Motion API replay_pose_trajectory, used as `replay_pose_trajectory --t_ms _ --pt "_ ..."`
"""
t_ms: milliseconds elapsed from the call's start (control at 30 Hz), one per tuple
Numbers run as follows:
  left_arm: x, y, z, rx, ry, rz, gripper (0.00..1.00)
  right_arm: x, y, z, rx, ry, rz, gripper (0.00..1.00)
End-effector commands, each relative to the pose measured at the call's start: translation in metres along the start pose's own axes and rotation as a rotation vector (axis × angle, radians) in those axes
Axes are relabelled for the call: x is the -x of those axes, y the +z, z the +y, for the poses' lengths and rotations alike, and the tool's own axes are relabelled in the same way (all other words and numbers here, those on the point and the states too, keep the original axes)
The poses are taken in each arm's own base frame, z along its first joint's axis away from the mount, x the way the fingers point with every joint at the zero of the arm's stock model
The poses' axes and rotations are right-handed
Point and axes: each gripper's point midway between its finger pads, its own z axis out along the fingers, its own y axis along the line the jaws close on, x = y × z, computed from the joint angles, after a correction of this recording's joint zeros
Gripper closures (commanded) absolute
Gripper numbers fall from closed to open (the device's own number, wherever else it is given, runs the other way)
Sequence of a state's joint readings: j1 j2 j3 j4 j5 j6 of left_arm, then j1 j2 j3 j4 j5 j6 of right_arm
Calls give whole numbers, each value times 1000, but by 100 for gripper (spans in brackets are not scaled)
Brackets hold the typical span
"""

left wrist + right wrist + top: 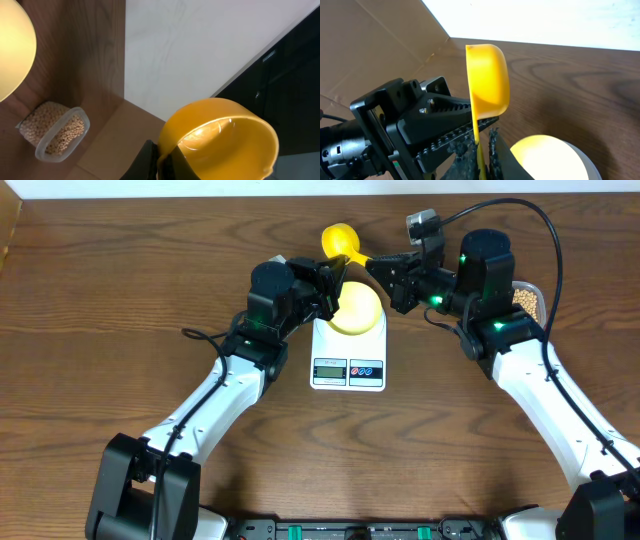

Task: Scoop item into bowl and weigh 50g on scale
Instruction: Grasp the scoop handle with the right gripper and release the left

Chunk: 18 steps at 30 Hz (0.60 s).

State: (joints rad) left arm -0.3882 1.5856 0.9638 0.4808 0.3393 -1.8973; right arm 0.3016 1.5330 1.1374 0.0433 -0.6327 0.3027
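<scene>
Sitting nearest on the worktop (120,300), the scale (348,365) carries the bowl (356,308). The left pincer (327,286) hovers by the bowl's left rim; I cannot tell whether its jaws are apart. The right pincer (481,150) clamps the handle of a yellow scoop (489,80), held just beyond the bowl. The beans (52,131) lie in a clear tub (84,125), off to the right.

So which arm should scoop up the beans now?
Right, most likely. The right gripper holds the empty yellow scoop by its handle, and the beans sit in a tub beside that arm. The left gripper is over the scale's other side, farther away.
</scene>
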Motion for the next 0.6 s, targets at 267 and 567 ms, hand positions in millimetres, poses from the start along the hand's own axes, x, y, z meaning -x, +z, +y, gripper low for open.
replay_pose_trajectory --t_ms 267,567 --pt "-8 -1 -6 -11 -1 26 92 8 1 7 17 -29 -15 97" --pt "-7 -1 -5 -7 -2 24 91 9 0 3 3 -15 -20 99"
